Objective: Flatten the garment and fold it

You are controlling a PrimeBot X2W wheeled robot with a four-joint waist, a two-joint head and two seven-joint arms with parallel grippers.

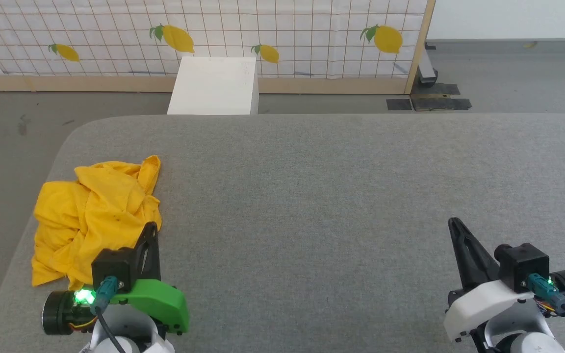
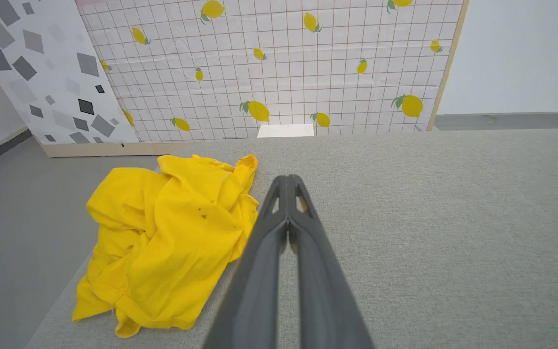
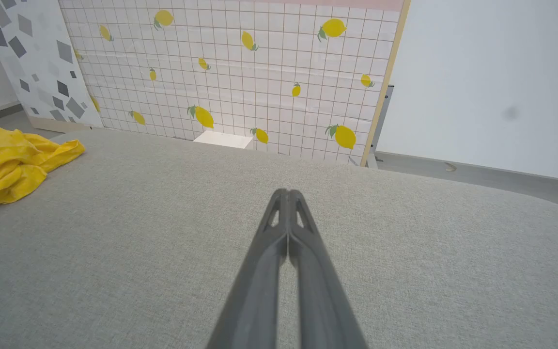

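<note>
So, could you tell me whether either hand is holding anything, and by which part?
Nothing is held: the left hand and right hand are shut and empty; the shirt lies crumpled, ungripped.

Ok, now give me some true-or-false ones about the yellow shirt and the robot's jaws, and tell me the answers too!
1. The yellow T-shirt lies in a crumpled heap near the left end of the grey table. True.
2. The right jaws are holding the T-shirt. False: they are shut on nothing, over bare table far to the right of it.
3. The left jaws are wide open. False: they are shut, tips together, with nothing between them.
4. A white box stands on the floor behind the table, in front of the lemon backdrop. True.
</note>
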